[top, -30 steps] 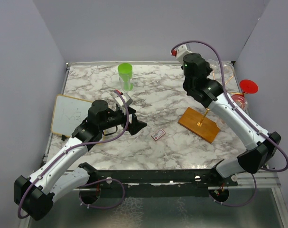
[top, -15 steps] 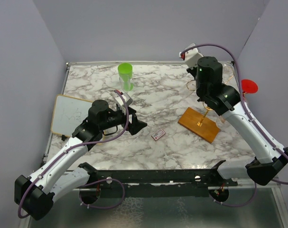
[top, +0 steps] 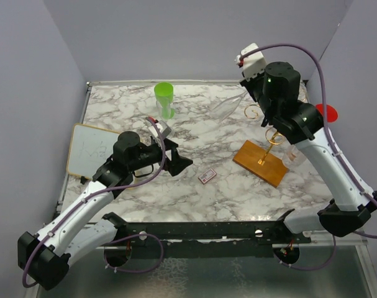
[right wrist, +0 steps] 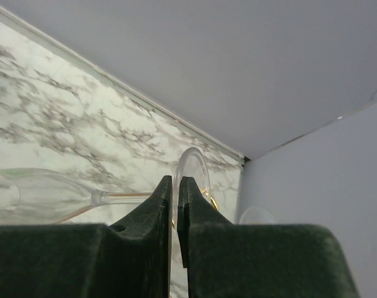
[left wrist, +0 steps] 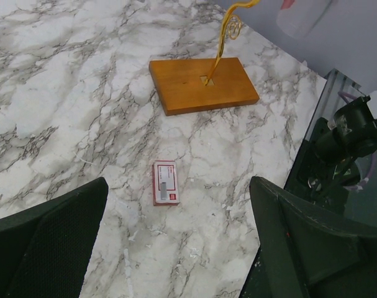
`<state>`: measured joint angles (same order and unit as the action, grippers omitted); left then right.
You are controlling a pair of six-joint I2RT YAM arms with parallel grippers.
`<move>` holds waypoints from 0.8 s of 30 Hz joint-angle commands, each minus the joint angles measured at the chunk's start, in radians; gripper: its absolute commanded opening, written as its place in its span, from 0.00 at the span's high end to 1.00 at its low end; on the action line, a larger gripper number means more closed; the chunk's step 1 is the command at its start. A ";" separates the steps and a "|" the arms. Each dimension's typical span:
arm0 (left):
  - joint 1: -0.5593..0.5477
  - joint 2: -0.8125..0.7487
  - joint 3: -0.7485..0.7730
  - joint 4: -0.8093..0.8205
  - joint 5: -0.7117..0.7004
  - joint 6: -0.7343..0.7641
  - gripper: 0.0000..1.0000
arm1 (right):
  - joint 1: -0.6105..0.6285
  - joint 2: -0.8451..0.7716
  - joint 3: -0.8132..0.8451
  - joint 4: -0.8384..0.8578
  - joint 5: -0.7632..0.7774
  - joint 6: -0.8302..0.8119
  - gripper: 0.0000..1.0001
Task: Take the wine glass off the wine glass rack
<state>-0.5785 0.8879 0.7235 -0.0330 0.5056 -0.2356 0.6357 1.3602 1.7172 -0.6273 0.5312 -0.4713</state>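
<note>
**R claw [right wrist: 175, 181] clamps wine glass [top: 225, 107] sideways, high beside wine glass rack [top: 261, 163]**

L arm: lies low, elbow bent, forearm stretched fwd over the marble table [top: 238, 192]. Wrist approx. level, pointing R toward the table's middle.

L claw [top: 179, 162]: fingers spread as wide as they go, nothing btwn them, touching nothing. Whiteboard [top: 92, 151] lies flat behind the claw, back by the elbow. Green cup [top: 164, 99] stands upright well off to one side of the claw, toward the back wall. Small red-and-white card [left wrist: 166, 182] lies flat on the marble just ahead of and below the open fingers, untouched. Farther ahead of the claw sits the rack's wooden base w/ its gold post rising from it.

R arm: rears high, elbow out by the near R corner, forearm climbing toward the back wall, wrist bent over to point L and back.

R claw: all but shut, fingers [right wrist: 145, 214] pinching the glass at the foot end of its stem. Can't tell if stem or foot disc sits btwn the pads. Glass hangs horizontal, clear of the table, bowl sticking out to the claw's L. Rack's top gold curls sit just below and beside the claw. A bit of gold wire shows right by the foot; can't tell if they touch. Rack base rests on the marble well below the claw. Red disc [top: 325, 113] shows off to the R, behind the forearm.
</note>
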 commanded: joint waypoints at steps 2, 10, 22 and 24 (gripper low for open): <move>-0.007 -0.081 0.064 0.020 -0.105 -0.109 0.00 | 0.005 0.035 0.128 -0.028 -0.168 0.189 0.98; -0.007 -0.200 0.179 -0.176 -0.478 -0.278 0.00 | 0.004 0.140 0.230 -0.090 -0.248 0.422 0.98; -0.007 -0.284 0.295 -0.263 -0.656 -0.319 0.01 | -0.258 0.139 0.083 0.046 -0.857 0.913 0.98; -0.007 -0.277 0.315 -0.278 -0.668 -0.342 0.01 | -0.298 0.132 0.048 0.092 -0.958 0.970 0.98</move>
<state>-0.5831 0.6079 0.9897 -0.2615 -0.0746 -0.5323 0.4110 1.5326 1.8141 -0.6788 -0.1101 0.2909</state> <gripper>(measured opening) 0.992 0.057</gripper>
